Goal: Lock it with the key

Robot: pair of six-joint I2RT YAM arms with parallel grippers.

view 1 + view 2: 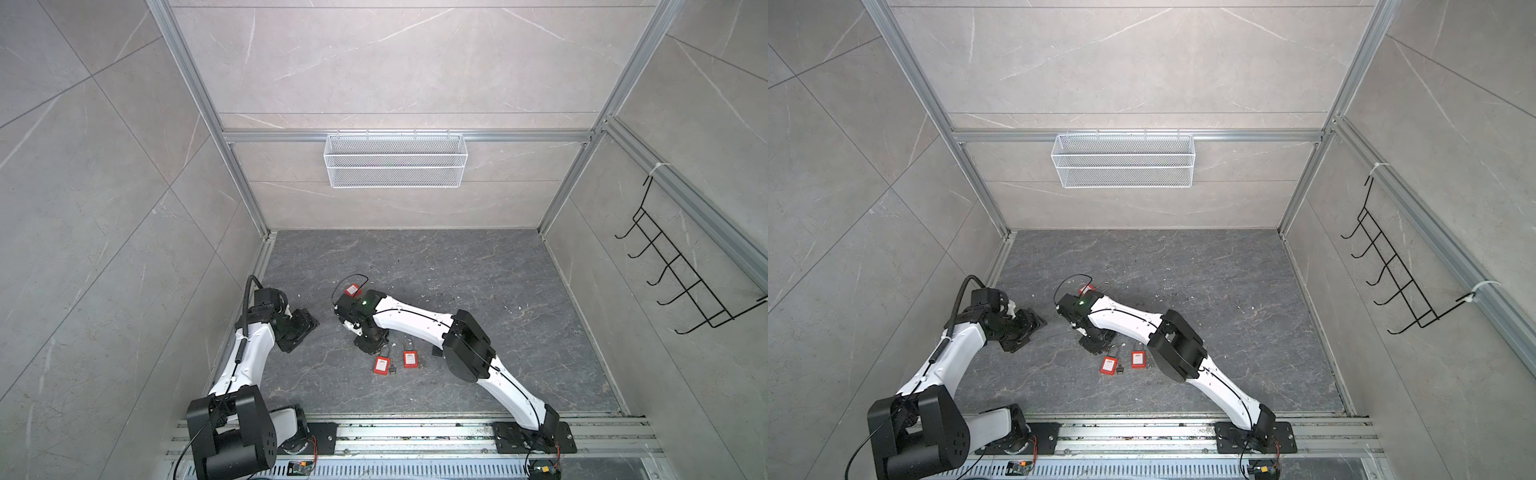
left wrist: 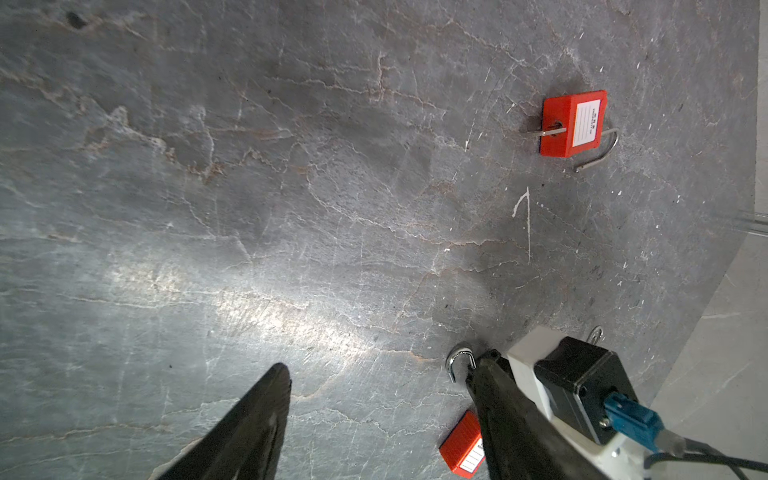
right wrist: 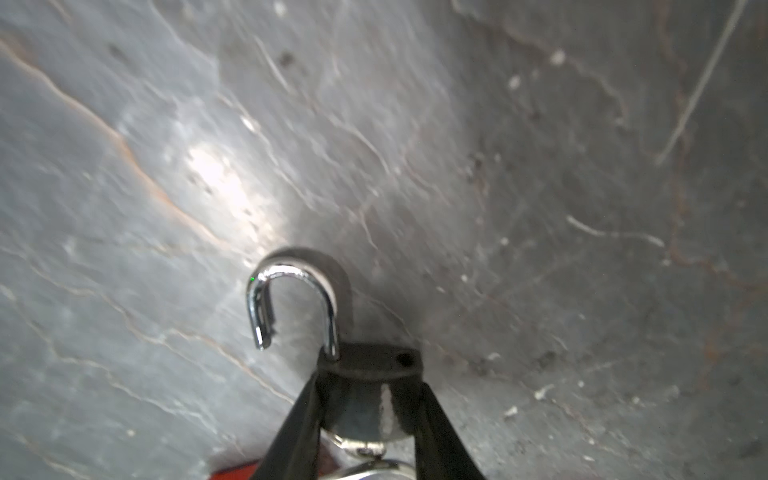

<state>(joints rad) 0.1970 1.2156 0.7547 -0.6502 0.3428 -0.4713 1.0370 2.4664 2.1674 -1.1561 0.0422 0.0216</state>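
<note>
Between the fingers of the right gripper point(image 3: 368, 388), a padlock point(image 3: 361, 365) is sitting clamped by its body, with a jaw pressing on either side. Its chrome shackle point(image 3: 297, 286) is standing swung open, free end clear of the body, pointing away from the wrist. The shackle is hanging close over the table point(image 3: 540, 166) and throwing a shadow on it. The body is reading dark in the shade, so its colour cannot be told. A silver metal piece point(image 3: 365, 451) is showing under the body; whether it is a key cannot be told.

In both top views this gripper is working low near the table's middle. Just beside it, toward the near edge, a left red padlock point(image 1: 381, 365) and a right red padlock point(image 1: 410, 359) are lying flat. A black-headed key point(image 1: 392, 368) is lying between them, just beside the left one.

A far red padlock point(image 1: 352, 289) is lying beyond the right wrist. The left wrist view is showing its shackle open and a silver key point(image 2: 546, 132) sticking out of its underside.

The left gripper point(image 2: 386, 361) is hovering over bare table with its fingers spread wide, gripping nothing. It is sitting apart, to the left of the right gripper.

A white wire basket point(image 1: 395, 160) is hanging on the back wall. A black hook rack point(image 1: 681, 270) is hanging on the right wall.
</note>
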